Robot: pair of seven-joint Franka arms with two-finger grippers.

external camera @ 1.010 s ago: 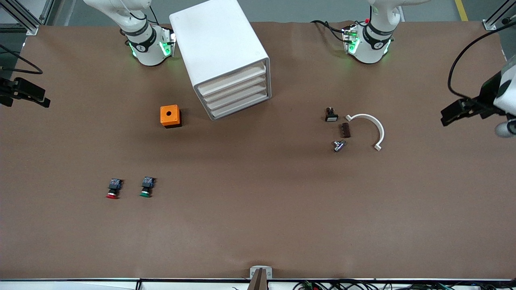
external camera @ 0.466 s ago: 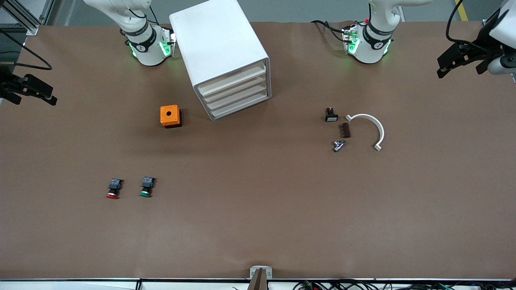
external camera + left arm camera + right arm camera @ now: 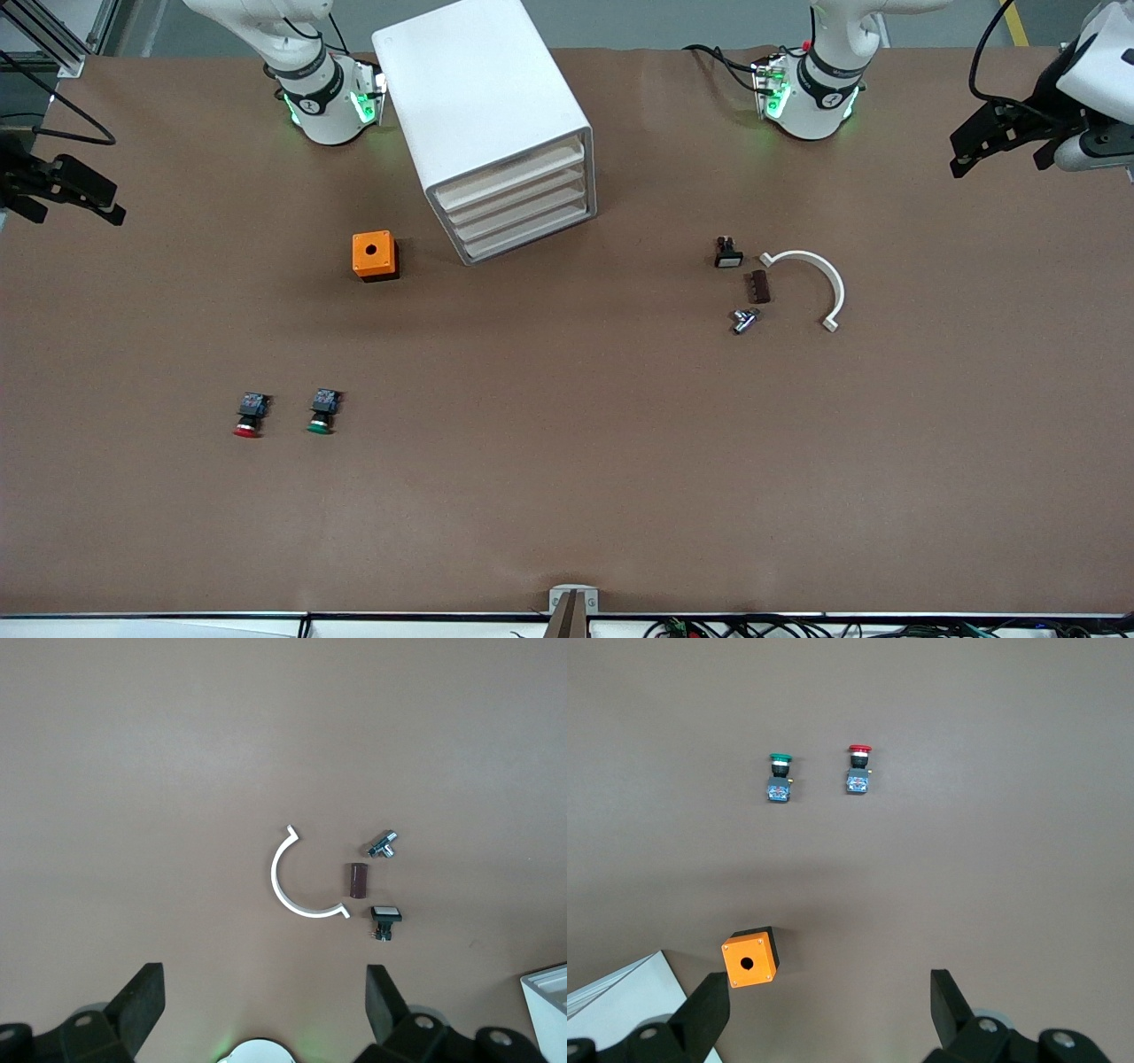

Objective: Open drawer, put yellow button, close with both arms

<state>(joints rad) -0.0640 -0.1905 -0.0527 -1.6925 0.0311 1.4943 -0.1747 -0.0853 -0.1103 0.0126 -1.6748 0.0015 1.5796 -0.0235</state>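
Presently we list the scene and its hazards, item by item.

Cabinet (image 3: 483,115): white, standing between the two arm bases, its four cream fronts angled toward the front camera. The drawer (image 3: 512,173), the uppermost front, sits flush and closed.

Yellow button: we find no yellow-capped button anywhere on the worktop (image 3: 567,496). It may be already inside the closed drawer, simply absent, or the orange box beside the cabinet; we cannot tell which.

Red button (image 3: 249,415) and green button (image 3: 322,412): side by side, nearer the front camera, toward the right arm's end. Risk: with no yellow-capped one in sight, we could pick a wrong colour.

Orange box (image 3: 374,255): just beside the cabinet. Risk: an arm coming to the drawer could knock it.

White curved piece (image 3: 834,276), brown block (image 3: 759,286), metal fitting (image 3: 744,320), small white-capped switch (image 3: 727,252): clustered toward the left arm's end.

Left gripper (image 3: 997,142): spread wide, empty, up over the worktop's edge at its own end.

Right gripper (image 3: 62,190): spread wide, empty, over the edge at its end.

Further risk: a one-sided pull or push on the drawer could skew the unanchored cabinet.
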